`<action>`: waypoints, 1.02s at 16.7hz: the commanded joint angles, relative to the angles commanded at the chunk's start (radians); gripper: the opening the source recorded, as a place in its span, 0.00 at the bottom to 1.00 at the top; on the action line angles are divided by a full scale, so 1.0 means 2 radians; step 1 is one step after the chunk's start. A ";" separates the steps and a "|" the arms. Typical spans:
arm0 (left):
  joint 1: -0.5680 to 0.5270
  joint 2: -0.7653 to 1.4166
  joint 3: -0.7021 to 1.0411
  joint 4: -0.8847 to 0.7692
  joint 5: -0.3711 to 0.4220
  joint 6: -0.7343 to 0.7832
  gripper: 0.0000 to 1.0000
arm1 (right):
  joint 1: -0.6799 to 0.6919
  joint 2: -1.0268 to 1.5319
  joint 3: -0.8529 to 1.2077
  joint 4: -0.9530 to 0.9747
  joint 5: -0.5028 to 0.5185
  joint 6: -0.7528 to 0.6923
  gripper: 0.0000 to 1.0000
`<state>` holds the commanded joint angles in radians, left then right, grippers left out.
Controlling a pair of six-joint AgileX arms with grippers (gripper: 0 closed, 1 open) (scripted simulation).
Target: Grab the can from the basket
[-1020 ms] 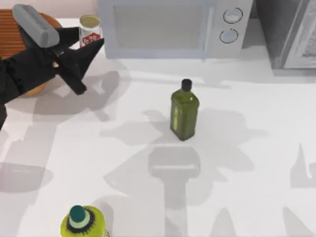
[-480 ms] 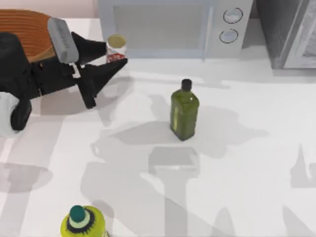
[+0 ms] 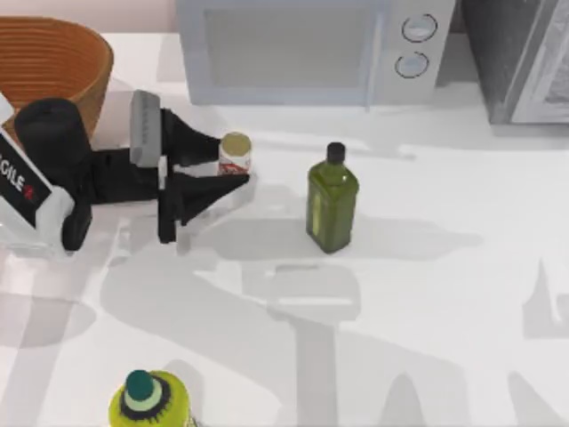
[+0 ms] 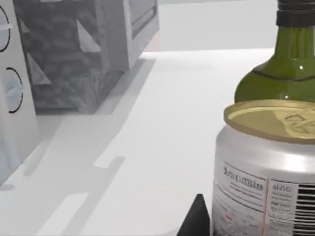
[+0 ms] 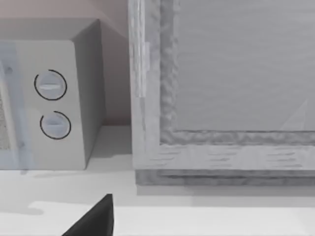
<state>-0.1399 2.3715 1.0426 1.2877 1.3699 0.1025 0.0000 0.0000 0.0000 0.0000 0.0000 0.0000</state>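
Across the back of the table (image 3: 462,267) I see the biggest things first: a grey microwave (image 3: 302,49) with two round dials, and beside it, at the right corner, a grey textured cabinet (image 3: 524,58). At the back left stands the wicker basket (image 3: 53,62), orange-brown and ribbed; from what the top view shows of its inside, I see nothing in it.

My left arm reaches out from the left edge, just in front of the basket, its left gripper (image 3: 233,167) pointing toward the table's middle. The jaws are closed around the can (image 3: 236,153), one finger on each side of it. The can is upright, well clear of the basket, a little left of the dark-green bottle (image 3: 332,200) with the black cap. In the left wrist view the can (image 4: 268,167) sits close, pale gold top showing, the green bottle just behind it. I cannot tell whether it rests on the table or hangs just above it.

Near the front edge stands a yellow-green bottle (image 3: 149,402) with a teal cap.

I judge the task nearly finished: the can is out and gripped, with only setting down or holding left. My right arm stays parked at the right, facing the cabinet.
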 joint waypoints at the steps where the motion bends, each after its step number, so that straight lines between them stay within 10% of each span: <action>1: -0.001 0.019 0.009 0.003 0.017 -0.001 0.00 | 0.000 0.000 0.000 0.000 0.000 0.000 1.00; 12: 0.001 0.069 0.034 0.011 0.055 -0.007 0.00 | 0.000 0.000 0.000 0.000 0.000 0.000 1.00; 17: 0.001 0.069 0.034 0.011 0.055 -0.007 0.38 | 0.000 0.000 0.000 0.000 0.000 0.000 1.00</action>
<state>-0.1386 2.5089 1.1100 1.3106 1.4806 0.0889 0.0000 0.0000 0.0000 0.0000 0.0000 0.0000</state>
